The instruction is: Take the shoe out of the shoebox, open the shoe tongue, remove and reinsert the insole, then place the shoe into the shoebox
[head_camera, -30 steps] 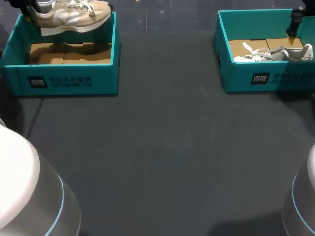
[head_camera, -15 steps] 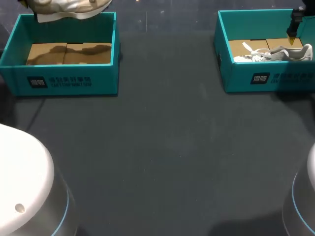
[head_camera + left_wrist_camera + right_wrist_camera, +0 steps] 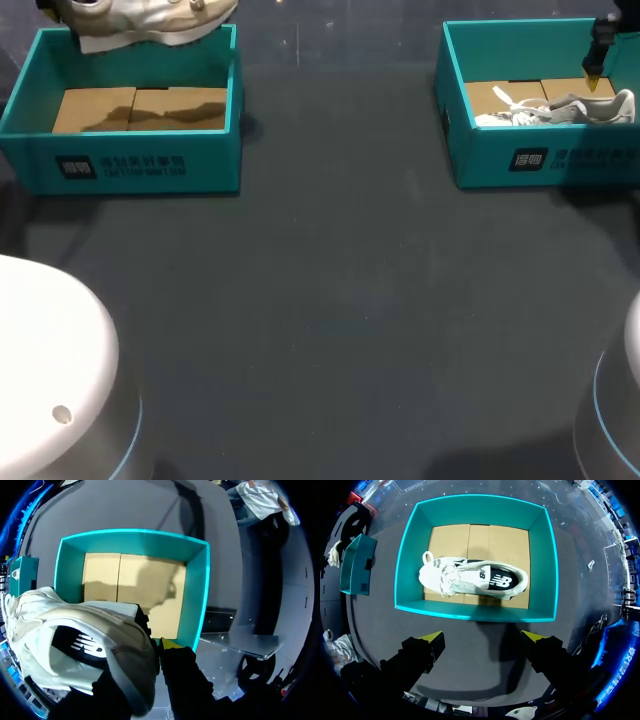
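Observation:
A beige and white shoe (image 3: 145, 18) hangs above the far wall of the left teal shoebox (image 3: 135, 170), whose cardboard floor is bare. In the left wrist view my left gripper (image 3: 150, 655) is shut on the heel collar of this shoe (image 3: 75, 645), with the left shoebox (image 3: 195, 595) below it; one finger is hidden behind the shoe. A grey and white shoe (image 3: 560, 108) stands on its sole in the right teal shoebox (image 3: 540, 160). My right gripper (image 3: 594, 70) hovers over it, open and empty (image 3: 484, 639), above the second shoe (image 3: 470, 577) and the right shoebox (image 3: 475, 612).
The two shoeboxes stand at the far left and far right of the dark table (image 3: 330, 300). My arms' white bases (image 3: 50, 370) rise at the near corners.
My left gripper has lifted the beige shoe up out of the left shoebox and away toward the far edge, then shifted it slightly right. The right arm has not moved.

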`<state>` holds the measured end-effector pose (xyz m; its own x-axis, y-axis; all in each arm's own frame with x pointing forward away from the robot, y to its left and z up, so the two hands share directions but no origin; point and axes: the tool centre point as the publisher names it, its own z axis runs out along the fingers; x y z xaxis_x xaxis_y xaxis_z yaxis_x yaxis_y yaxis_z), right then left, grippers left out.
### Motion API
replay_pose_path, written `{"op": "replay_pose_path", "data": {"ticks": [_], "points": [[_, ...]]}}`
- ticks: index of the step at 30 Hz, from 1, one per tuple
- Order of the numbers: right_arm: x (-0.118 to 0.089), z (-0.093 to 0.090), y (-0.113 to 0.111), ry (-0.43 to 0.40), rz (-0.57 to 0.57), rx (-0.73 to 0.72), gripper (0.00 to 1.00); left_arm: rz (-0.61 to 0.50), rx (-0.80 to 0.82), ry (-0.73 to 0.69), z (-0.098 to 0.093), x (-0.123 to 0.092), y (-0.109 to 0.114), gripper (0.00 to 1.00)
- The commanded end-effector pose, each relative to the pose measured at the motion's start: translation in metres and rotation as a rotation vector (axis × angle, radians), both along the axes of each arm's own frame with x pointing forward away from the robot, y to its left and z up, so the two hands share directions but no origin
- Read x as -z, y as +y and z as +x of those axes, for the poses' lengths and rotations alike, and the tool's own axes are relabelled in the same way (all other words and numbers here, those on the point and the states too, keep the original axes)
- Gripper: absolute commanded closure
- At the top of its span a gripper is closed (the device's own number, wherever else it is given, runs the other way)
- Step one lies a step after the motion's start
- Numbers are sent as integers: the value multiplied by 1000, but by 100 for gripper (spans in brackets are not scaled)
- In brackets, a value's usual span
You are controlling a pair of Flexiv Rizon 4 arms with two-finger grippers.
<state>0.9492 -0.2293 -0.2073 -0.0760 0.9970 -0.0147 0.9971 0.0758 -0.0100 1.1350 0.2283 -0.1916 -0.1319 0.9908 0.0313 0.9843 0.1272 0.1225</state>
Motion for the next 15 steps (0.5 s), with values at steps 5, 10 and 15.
{"op": "replay_pose_path", "data": {"ticks": [5, 10, 15], "points": [[0, -1, 0, -2, -1, 1, 0, 48, -24, -115, -99, -32, -34, 100], [0, -1, 0, -2, -1, 1, 0, 47, -37, -107, -103, -36, -38, 100], [0, -1, 0, -2, -1, 1, 0, 47, -37, -107, -103, -36, -38, 100]]}}
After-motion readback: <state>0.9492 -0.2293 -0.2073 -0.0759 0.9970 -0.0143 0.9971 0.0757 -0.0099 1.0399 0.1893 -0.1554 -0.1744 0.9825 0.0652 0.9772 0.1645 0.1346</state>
